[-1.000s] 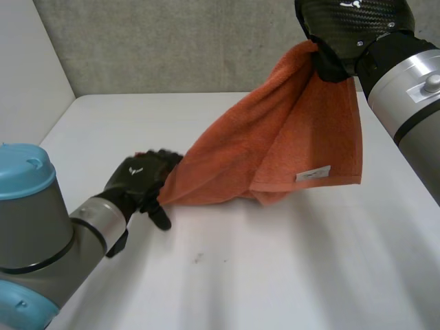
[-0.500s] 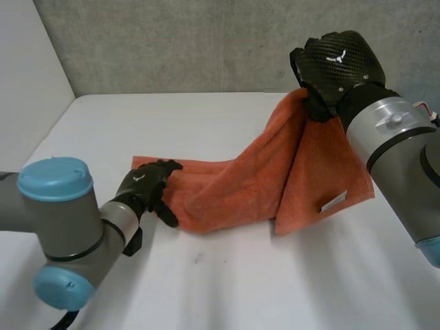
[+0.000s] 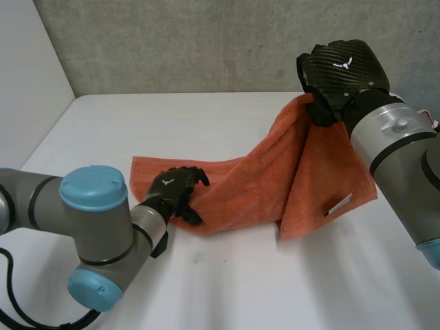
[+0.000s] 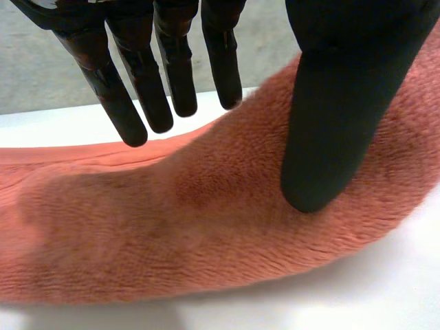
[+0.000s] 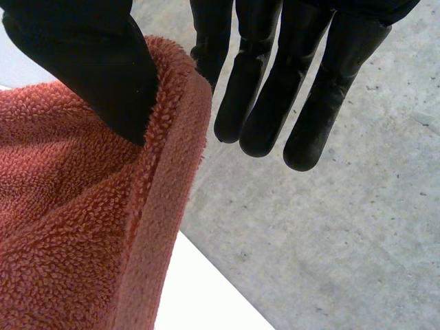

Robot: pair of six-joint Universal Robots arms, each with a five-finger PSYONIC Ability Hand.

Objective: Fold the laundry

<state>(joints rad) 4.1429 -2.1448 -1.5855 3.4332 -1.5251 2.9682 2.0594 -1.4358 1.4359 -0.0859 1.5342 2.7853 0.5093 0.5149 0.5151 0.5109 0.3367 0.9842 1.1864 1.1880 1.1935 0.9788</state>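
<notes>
An orange towel (image 3: 261,185) lies partly on the white table (image 3: 275,289), its left end flat and its right side pulled up into a peak. My right hand (image 3: 340,72) holds that peak above the table's back right. In the right wrist view its thumb (image 5: 82,62) pins the towel's hem (image 5: 165,206) against the fingers (image 5: 309,82). My left hand (image 3: 175,192) rests on the towel's lower left part near the front edge. There the thumb (image 4: 337,103) touches a thick ridge of the towel (image 4: 172,234), with the fingers (image 4: 130,103) spread straight just beyond it.
A grey wall (image 3: 172,41) runs along the table's back, and a white side wall (image 3: 27,82) stands at the left. My left arm's blue-capped elbow (image 3: 93,189) sits low over the table's front left. A white label (image 3: 339,205) shows on the towel's hanging right flap.
My right hand has come down with the towel's corner, so more cloth lies on the table. My left hand has slid right onto the towel, its fingers drawing in.
</notes>
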